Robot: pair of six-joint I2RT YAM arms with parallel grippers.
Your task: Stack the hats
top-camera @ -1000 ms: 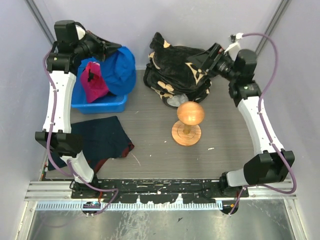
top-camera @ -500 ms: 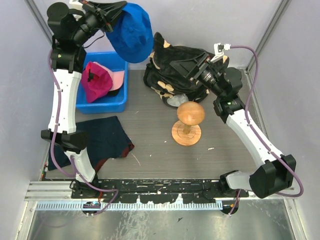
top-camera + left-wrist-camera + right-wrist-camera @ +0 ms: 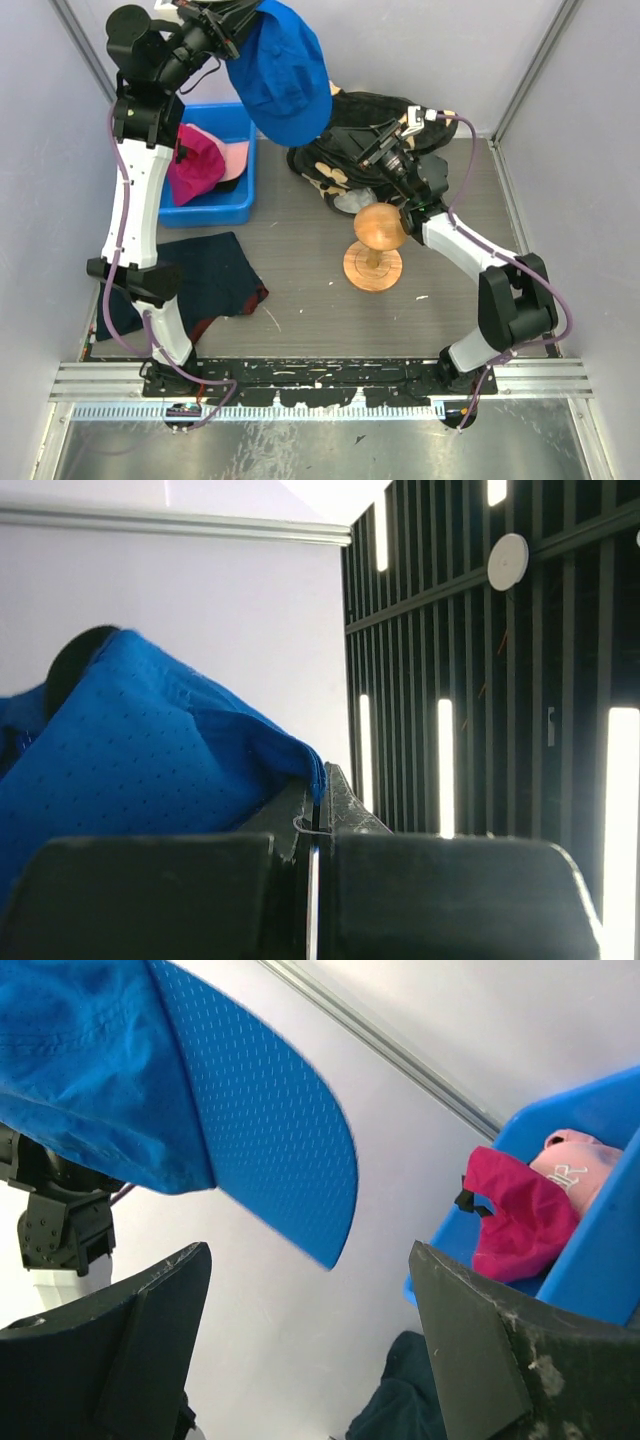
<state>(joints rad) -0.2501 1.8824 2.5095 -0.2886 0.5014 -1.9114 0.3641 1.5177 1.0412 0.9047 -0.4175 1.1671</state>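
My left gripper pinches an edge of the blue cap, hoisted high just right of the bin holding the magenta hat and pink hat, brim slanting down-right toward my right gripper, which gapes wide, empty, just beyond it.

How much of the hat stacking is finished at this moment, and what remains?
No stack shows yet: the wooden stand is bare. In hand: the left gripper is shut on the royal blue cap, held high; the right gripper is open, facing its brim. To do: the magenta cap and light pink cap lie in the blue bin.
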